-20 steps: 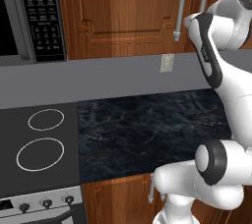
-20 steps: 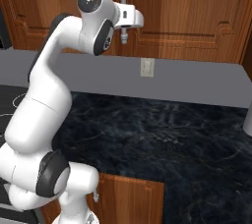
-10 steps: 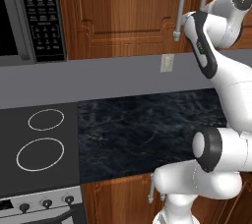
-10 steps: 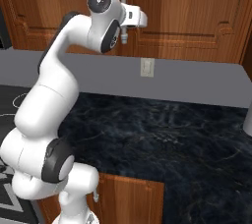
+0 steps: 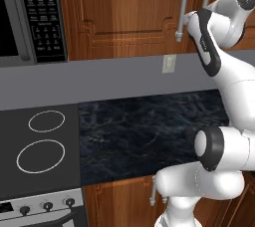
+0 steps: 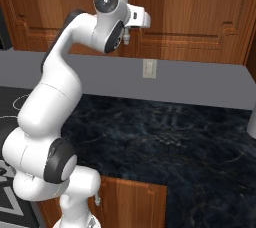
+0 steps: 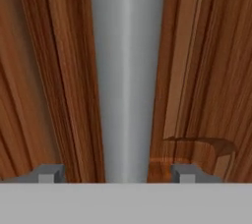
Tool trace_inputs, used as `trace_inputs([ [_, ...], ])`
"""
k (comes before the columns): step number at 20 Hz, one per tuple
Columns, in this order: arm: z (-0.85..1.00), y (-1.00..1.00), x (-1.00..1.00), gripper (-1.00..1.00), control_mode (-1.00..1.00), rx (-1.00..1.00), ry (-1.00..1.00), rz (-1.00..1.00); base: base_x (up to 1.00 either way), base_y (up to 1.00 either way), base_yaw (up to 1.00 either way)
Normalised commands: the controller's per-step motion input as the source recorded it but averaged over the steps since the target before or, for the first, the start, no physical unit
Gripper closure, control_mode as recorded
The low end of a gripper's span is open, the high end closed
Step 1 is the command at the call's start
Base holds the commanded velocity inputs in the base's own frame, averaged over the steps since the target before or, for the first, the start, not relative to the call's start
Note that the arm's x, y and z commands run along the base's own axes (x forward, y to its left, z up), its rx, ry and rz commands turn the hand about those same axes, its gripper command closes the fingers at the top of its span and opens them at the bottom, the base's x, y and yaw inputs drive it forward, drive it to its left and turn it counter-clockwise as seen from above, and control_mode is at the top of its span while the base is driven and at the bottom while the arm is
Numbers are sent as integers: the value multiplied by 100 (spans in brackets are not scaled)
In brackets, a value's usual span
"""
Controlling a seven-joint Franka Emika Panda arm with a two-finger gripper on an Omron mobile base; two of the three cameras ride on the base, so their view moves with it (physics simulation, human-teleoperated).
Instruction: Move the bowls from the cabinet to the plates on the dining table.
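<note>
1. The white arm's two-finger gripper [image 7: 115, 174] is reaching up at the warm brown wooden wall cabinet [image 5: 124, 12], nose-on to one of its long vertical silver bar handles [image 7: 125, 75].
2. In the hand view the silver bar is running straight up between the two grey fingertips [image 7: 48, 174], with panelled wood showing behind it on both sides.
3. The jaws are standing apart, one tip on each side of the bar, with visible gaps to the metal; they are straddling it, not yet clamping it.
4. From the left base view the hand is sitting at the lower part of the right handle of the pair [image 5: 182, 9]; the right base view shows the same, with the wrist partly covering the bars [image 6: 125, 2].
5. The cabinet doors are looking fully closed, so the bowls are presumably sitting behind the wood just beyond the jaws; none is visible.
6. Progress judgement: very early. No door is open, no bowl is out.
7. Remaining, as far as can be judged: gripping the bar, pulling the door open, lifting out each bowl, driving to the dining table, and setting one bowl on each plate.
8. Well below the jaws the black marbled counter [image 5: 149, 131] is lying next to the stove top [image 5: 40, 141].
</note>
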Motion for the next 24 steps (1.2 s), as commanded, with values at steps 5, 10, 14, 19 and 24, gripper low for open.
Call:
trace_inputs([
  [5,-15,-9,6,100,-100,1,-5,2,0,0,0],
  [10,-13,-20,-16,100,-100,-2,-8,0,0,0,0],
  [14,1,-26,-29,100,-100,-1,-7,0,0,0,0],
  [19,22,-46,-43,100,-100,0,-2,0,0,0,0],
  [24,29,-52,-45,100,-100,1,0,0,0,0,0],
])
